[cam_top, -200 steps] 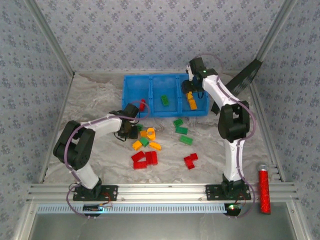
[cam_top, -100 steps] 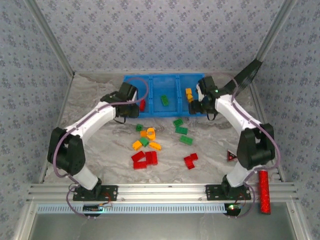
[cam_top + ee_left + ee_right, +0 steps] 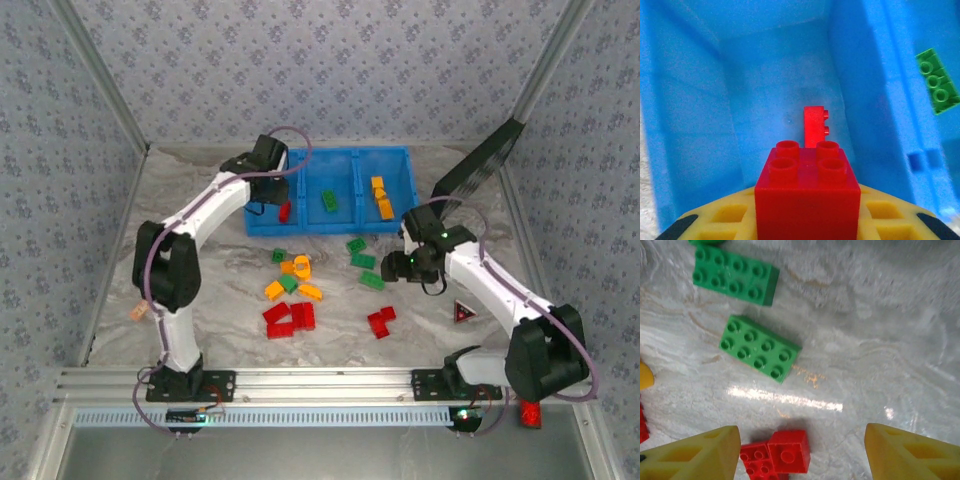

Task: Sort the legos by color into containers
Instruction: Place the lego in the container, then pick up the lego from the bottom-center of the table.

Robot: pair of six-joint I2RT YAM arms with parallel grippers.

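- Pinching a red brick (image 3: pixel 807 192), the left gripper (image 3: pixel 807 225) hangs over the tray's (image 3: pixel 690 125) left compartment; its fingers (image 3: pixel 705 220) are cut off below.
- Right gripper (image 3: pixel 800 450) spread wide above green bricks (image 3: pixel 759 347); fingertips (image 3: pixel 695 455) cropped.

Black panel (image 3: pixel 480 165) far right; tan block (image 3: pixel 138 311) left on marble table (image 3: pixel 330 345); red triangle marker (image 3: pixel 463 311) right.

Marbled table (image 3: pixel 230 330) w/ blue tray (image 3: pixel 300 226), loose legos (image 3: pixel 290 318), maybe tan block (image 3: pixel 138 311) at left.
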